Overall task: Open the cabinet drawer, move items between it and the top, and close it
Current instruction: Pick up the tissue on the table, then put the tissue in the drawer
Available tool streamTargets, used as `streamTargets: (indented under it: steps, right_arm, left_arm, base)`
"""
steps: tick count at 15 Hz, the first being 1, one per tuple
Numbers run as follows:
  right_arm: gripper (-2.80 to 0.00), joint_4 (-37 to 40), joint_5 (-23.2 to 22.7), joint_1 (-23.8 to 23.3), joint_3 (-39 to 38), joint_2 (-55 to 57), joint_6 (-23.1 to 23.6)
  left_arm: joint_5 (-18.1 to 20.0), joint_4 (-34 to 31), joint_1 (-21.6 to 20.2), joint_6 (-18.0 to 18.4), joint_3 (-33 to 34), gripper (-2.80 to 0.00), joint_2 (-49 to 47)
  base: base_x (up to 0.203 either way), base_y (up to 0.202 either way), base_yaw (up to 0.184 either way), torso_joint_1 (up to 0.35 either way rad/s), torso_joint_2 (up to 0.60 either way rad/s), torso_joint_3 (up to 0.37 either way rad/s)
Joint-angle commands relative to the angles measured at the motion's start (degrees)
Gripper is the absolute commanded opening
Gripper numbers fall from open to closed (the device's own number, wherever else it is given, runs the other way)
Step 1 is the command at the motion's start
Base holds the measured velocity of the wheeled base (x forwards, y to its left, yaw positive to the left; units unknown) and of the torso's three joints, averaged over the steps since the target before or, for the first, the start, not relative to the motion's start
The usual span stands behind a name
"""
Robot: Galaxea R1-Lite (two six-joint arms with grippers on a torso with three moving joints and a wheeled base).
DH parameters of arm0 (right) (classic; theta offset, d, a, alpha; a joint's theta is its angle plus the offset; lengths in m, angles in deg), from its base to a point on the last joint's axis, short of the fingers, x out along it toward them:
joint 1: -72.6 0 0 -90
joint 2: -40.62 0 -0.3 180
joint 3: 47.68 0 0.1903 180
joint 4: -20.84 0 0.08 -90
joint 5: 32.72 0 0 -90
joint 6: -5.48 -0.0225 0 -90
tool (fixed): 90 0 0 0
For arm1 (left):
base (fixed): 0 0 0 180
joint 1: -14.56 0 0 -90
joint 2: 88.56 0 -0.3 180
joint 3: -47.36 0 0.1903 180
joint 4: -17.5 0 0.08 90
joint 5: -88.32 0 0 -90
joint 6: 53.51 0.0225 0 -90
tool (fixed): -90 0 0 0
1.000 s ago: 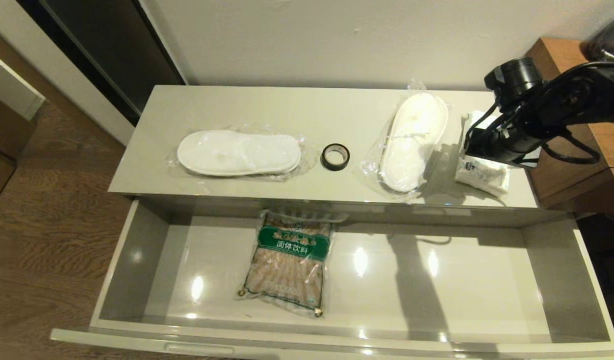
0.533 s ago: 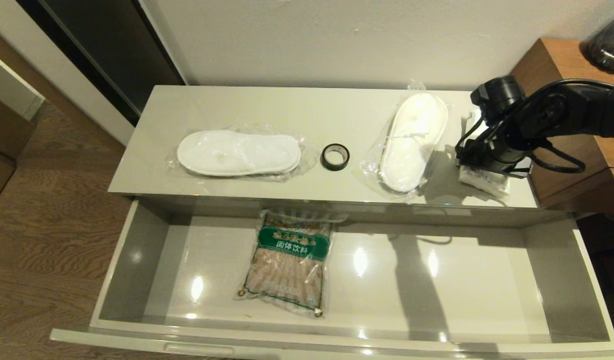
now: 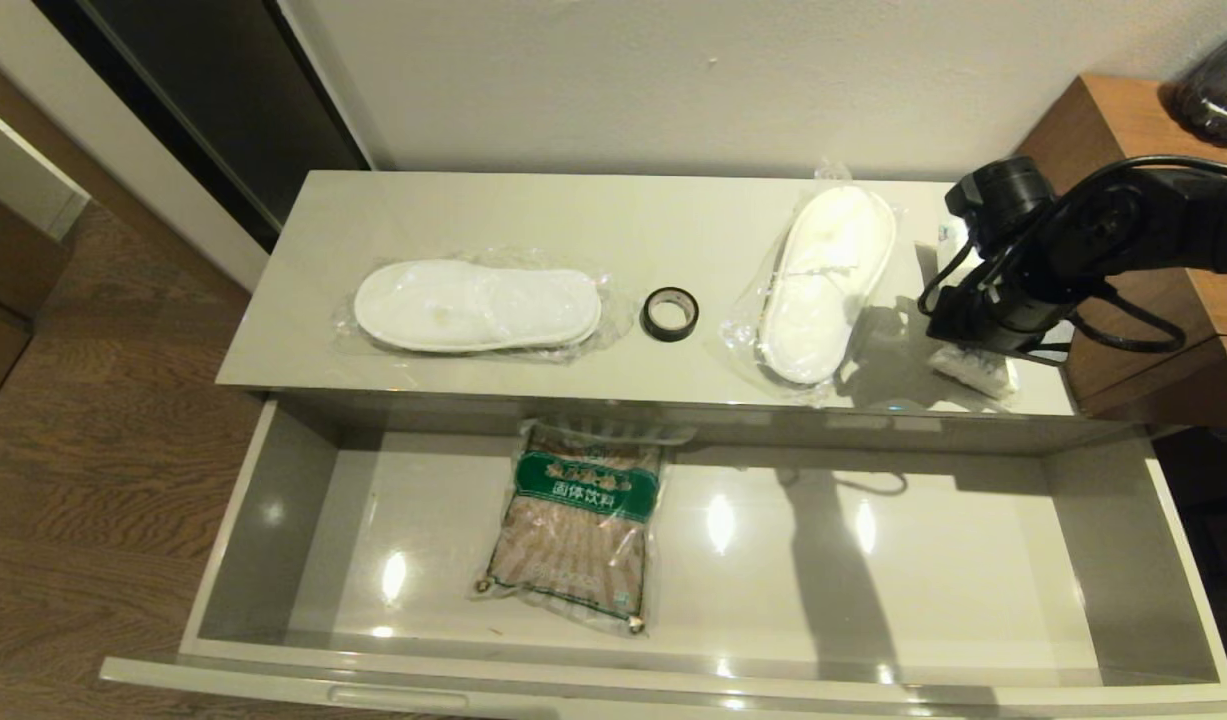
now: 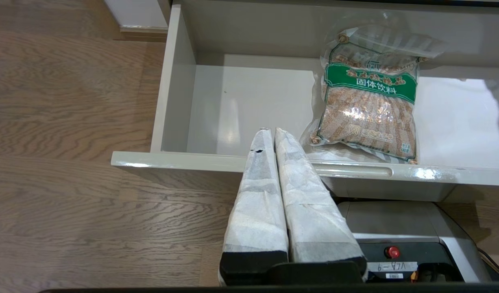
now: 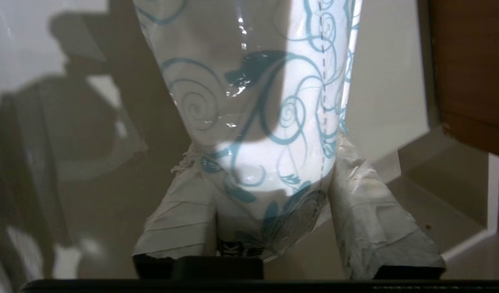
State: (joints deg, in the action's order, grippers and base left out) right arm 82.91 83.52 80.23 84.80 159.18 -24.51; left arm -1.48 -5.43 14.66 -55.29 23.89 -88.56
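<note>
The drawer stands pulled open below the glossy beige top. On the top lie one bagged white slipper pair at the left, a black tape roll in the middle and a second slipper pair towards the right. My right gripper is down at the top's right end. There its fingers press both sides of the white packet, which has a teal swirl print. My left gripper is shut and empty in front of the drawer's front edge.
A brown bag with a green label lies in the drawer, left of its middle. A brown wooden unit stands right beside the top, with a dark jar on it. The wall runs behind the cabinet.
My right arm has come down over the white packet at the right end of the top. Its fingers have closed in from wide open onto the packet's sides.
</note>
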Motion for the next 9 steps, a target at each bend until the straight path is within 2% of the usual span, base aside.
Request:
streamTargets:
  steps: [1, 6, 9]
  right_arm:
    - [-2.80, 2.4, -0.1, 0.1, -1.1, -5.3, -0.3]
    - [-2.80, 12.6, -3.7, 3.1, -8.1, -21.1, 2.0]
    - [-2.80, 16.7, -5.5, 7.2, -21.5, -31.4, 3.5]
  left_arm:
    - [0.0, 0.0, 0.0, 0.0, 0.0, -2.80, 0.0]
    - [0.0, 0.0, 0.0, 0.0, 0.0, -2.80, 0.0]
    - [0.0, 0.0, 0.0, 0.0, 0.0, -2.80, 0.0]
  base:
    - [0.000, 0.000, 0.000, 0.000, 0.00, 0.000]
    - [0.000, 0.000, 0.000, 0.000, 0.00, 0.000]
    - [0.000, 0.000, 0.000, 0.000, 0.00, 0.000]
